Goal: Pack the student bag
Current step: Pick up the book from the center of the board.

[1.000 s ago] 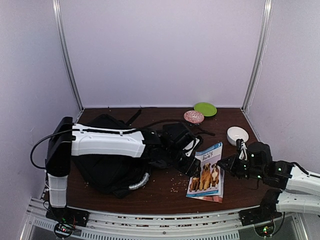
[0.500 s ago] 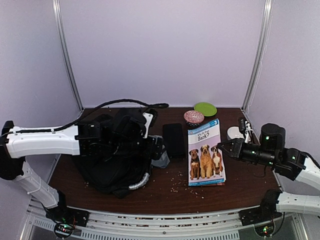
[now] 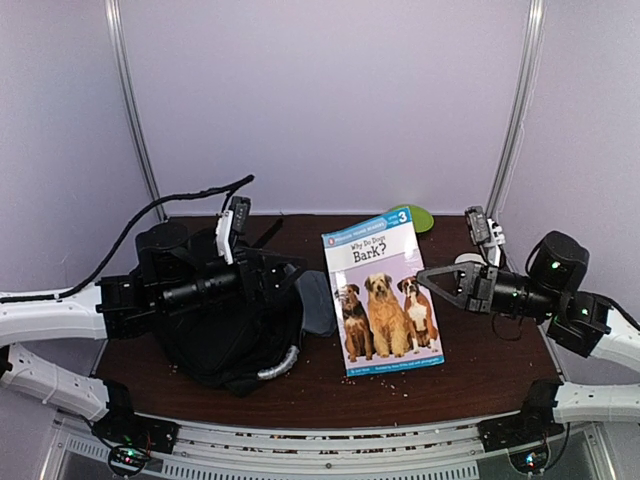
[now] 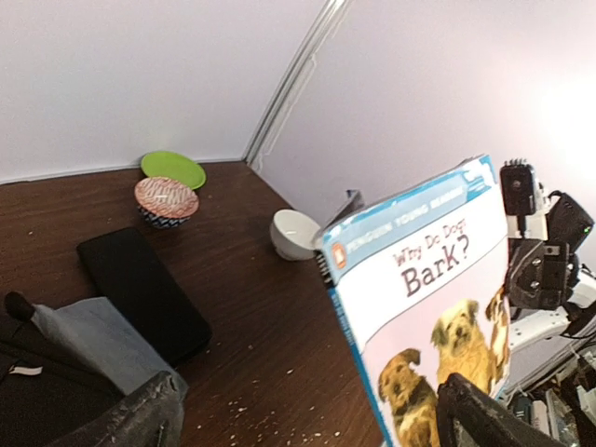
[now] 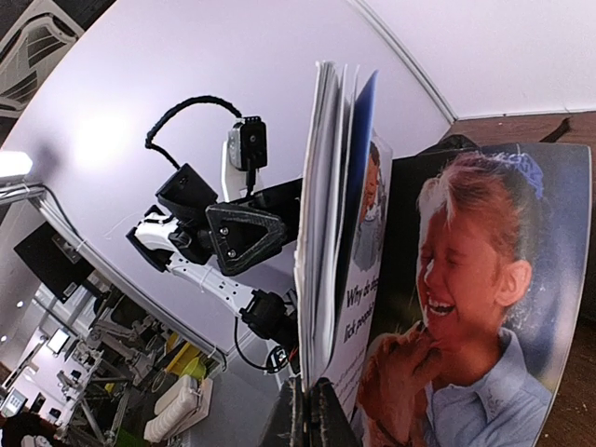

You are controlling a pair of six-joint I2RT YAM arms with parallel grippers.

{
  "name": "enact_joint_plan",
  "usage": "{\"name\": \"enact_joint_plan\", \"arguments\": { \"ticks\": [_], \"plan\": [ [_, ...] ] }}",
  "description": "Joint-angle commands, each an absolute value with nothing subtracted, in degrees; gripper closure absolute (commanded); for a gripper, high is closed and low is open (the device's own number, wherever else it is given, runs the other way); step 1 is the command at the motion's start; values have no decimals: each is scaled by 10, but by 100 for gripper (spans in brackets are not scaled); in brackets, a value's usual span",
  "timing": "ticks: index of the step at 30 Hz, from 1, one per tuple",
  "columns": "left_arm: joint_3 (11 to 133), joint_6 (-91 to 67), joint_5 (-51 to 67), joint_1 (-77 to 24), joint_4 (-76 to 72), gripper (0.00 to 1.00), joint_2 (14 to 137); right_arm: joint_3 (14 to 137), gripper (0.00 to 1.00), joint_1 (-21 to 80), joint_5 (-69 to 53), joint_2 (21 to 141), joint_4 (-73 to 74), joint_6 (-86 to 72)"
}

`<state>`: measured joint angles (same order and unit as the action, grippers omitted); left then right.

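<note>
The student bag (image 3: 225, 345) lies at the table's left, a large black soft bag with a silvery handle (image 3: 281, 362) at its near end. Over it hovers my left gripper (image 3: 272, 275), open, nothing between its fingers (image 4: 140, 419). A dog book, "Why Do Dogs Bark?" (image 3: 383, 298), stands raised off the table at the centre. My right gripper (image 3: 428, 275) is shut on its right edge. In the right wrist view the jaws (image 5: 312, 410) pinch the book's pages (image 5: 340, 233). The left wrist view has the book (image 4: 438, 307) to the right of the left gripper (image 4: 312, 433).
A small grey pouch (image 4: 88, 340) lies against the bag, with a flat black case (image 4: 140, 291) beside it. At the back stand a green plate (image 4: 172, 169), a pink patterned bowl (image 4: 166, 198) and a white bowl (image 4: 296, 233). Crumbs dot the brown table (image 4: 270, 372).
The right gripper has lifted the book from flat to upright and higher. The left arm has drawn back to the left over the bag, and its jaws have opened wide.
</note>
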<state>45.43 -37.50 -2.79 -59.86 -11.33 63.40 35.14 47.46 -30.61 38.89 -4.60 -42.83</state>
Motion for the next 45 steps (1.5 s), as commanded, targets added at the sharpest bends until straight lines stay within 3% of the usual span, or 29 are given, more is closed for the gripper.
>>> {"name": "enact_joint_plan", "arguments": {
  "ticks": [1, 10, 15, 22, 28, 29, 32, 33, 35, 38, 45],
  "plan": [
    [441, -410, 56, -586, -226, 2, 632, 393, 100, 499, -344, 417, -135, -424],
    [455, -418, 109, -584, -231, 4, 664, 419, 100, 530, -356, 466, -175, -421],
    [455, -432, 160, -584, -271, 13, 682, 428, 100, 542, -366, 490, -190, -420],
    [438, -461, 229, -584, -373, 47, 696, 441, 100, 545, -372, 516, -187, -415],
    [440, -452, 245, -584, -386, 96, 693, 457, 100, 546, -373, 541, -167, -405],
    [441, -449, 239, -583, -379, 100, 689, 461, 99, 546, -370, 542, -156, -398],
    [440, -436, 200, -577, -358, 100, 665, 475, 54, 547, -331, 534, -100, -374],
    [439, -431, 181, -575, -350, 100, 655, 476, 43, 546, -312, 529, -84, -369],
    [439, -421, 126, -568, -328, 100, 622, 468, 32, 546, -276, 520, -68, -369],
    [439, -406, 5, -563, -296, 100, 575, 433, 25, 547, -227, 506, -89, -402],
    [445, -430, -167, -562, -309, 100, 513, 366, 21, 563, -153, 520, -225, -479]
  ]
}}
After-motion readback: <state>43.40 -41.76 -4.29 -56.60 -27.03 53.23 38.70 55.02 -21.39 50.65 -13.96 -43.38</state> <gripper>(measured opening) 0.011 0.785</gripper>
